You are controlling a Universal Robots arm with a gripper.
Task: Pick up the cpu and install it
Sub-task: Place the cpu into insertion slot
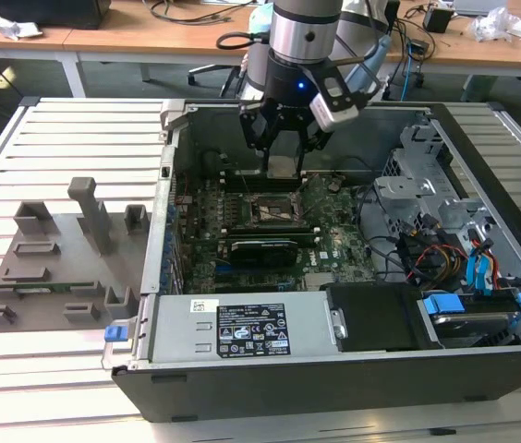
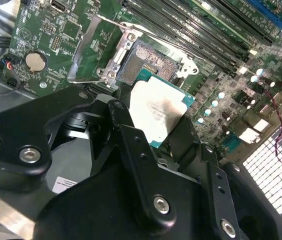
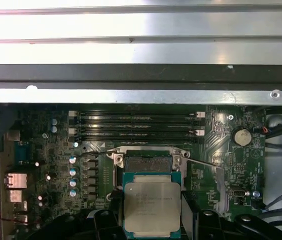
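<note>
My gripper [image 1: 282,159] hangs inside the open computer case [image 1: 170,166], shut on the cpu [image 1: 282,167]. In both wrist views the cpu [image 2: 157,110] [image 3: 151,205] is a small square chip with a pale silver top and a green rim, pinched between two black fingers [image 2: 126,125] [image 3: 188,210]. It hovers a little above the motherboard [image 1: 334,245], beside the open socket [image 2: 148,62] [image 3: 147,162]. The socket's [image 1: 274,209] metal load frame [image 2: 88,47] is swung open, and the socket is bare inside.
Memory slots [image 3: 136,125] run along one side of the socket and a coin battery [image 3: 241,136] sits nearby. The case holds a power supply [image 1: 242,328], a drive cage [image 1: 427,189] and coloured cables [image 1: 478,263]. Grey holder blocks [image 1: 57,249] stand at the exterior view's left.
</note>
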